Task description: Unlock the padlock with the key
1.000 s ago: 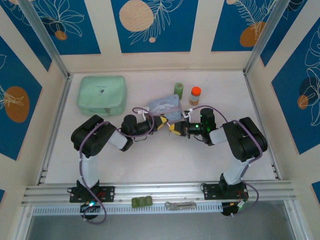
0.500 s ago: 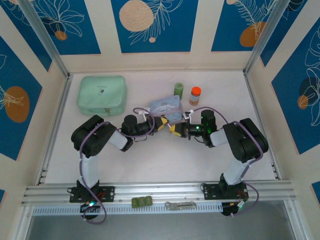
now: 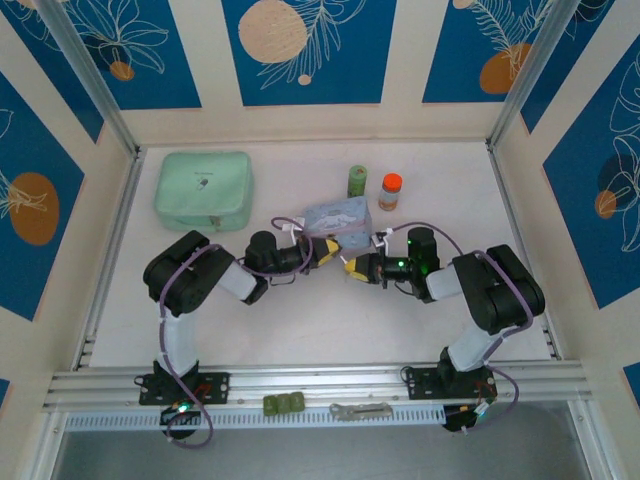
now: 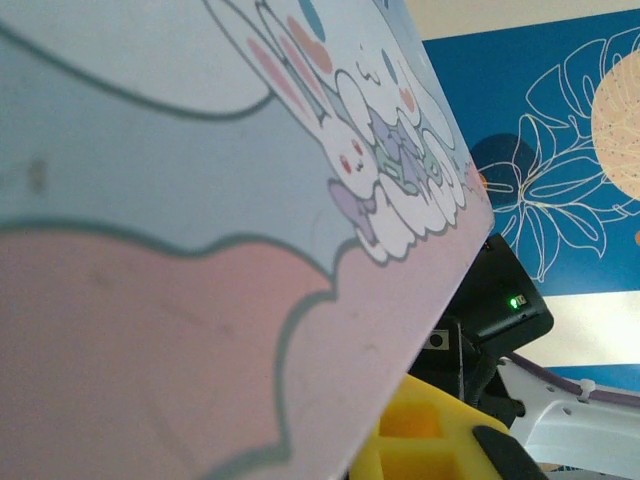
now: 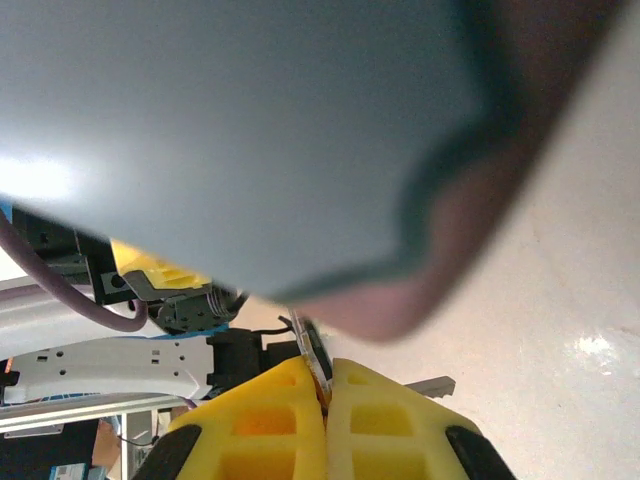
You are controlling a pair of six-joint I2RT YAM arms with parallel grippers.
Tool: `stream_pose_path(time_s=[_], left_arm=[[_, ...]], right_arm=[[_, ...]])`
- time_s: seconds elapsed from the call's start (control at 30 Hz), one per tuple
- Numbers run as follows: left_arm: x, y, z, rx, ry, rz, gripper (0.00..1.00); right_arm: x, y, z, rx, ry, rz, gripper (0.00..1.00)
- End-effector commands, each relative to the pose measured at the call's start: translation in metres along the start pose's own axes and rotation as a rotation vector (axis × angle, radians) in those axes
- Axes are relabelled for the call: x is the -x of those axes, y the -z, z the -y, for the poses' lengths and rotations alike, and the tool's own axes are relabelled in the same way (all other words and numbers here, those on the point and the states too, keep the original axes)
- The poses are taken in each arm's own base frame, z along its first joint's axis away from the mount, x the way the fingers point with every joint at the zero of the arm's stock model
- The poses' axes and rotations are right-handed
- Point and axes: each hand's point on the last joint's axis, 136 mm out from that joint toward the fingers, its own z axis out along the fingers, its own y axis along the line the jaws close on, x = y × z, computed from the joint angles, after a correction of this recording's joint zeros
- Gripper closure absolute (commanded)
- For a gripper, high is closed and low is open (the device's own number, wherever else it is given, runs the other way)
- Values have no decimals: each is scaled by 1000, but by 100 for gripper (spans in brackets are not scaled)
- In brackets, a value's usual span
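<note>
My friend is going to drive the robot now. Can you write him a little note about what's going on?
Left gripper: shut, at the near edge of the tin. What it pinches is too small to tell.
Right gripper: shut on the key, facing the left gripper.
Done: the key is held and is close under the tin.
Left: get the key into the padlock, turn it and open the shackle. Whether the padlock is open yet cannot be told.
</note>
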Motion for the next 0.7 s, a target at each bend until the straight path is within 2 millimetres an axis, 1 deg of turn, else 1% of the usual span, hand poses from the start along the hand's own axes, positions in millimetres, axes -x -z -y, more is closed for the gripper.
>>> stream_pose_path(time_s=[0.0, 0.1, 0.3, 0.4, 0.47, 0.67], left_arm=[[-4, -6, 27, -92, -68, -34, 100], [-4, -6, 26, -89, -66, -32, 100], [-2, -7, 23, -84, -63, -23, 100], [-2, -8, 25, -89, -66, -24, 100], [-2, -8, 26, -91, -67, -27, 100], [-3, -7, 26, -90, -67, -29, 100]], right_arm=[[-6, 3, -9, 22, 39, -23, 100], [-7, 3, -18, 47, 64, -40, 100], [-18, 8, -14, 32, 60, -54, 100], [-20, 12, -19, 27, 85, -52, 100], [-18, 13, -22, 9, 105, -41, 100], [-13, 12, -22, -76, 154, -11, 100]])
